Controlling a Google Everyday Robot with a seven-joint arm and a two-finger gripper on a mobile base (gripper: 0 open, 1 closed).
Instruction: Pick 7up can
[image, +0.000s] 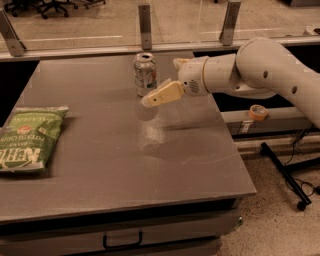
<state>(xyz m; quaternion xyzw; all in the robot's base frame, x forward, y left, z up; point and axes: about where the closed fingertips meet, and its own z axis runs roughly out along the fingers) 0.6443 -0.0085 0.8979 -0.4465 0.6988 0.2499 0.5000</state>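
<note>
- the can (145, 75) stands upright near the far edge of the table (125, 165), long axis vertical, open top facing up.
- the gripper (161, 82) hangs just right of the can, fingers spread, grasping nothing.
- its near finger (162, 94) slants down-left, tip by the can's base; contact unclear.
- a chip bag (30, 137) lies flat, well apart at the left edge.
</note>
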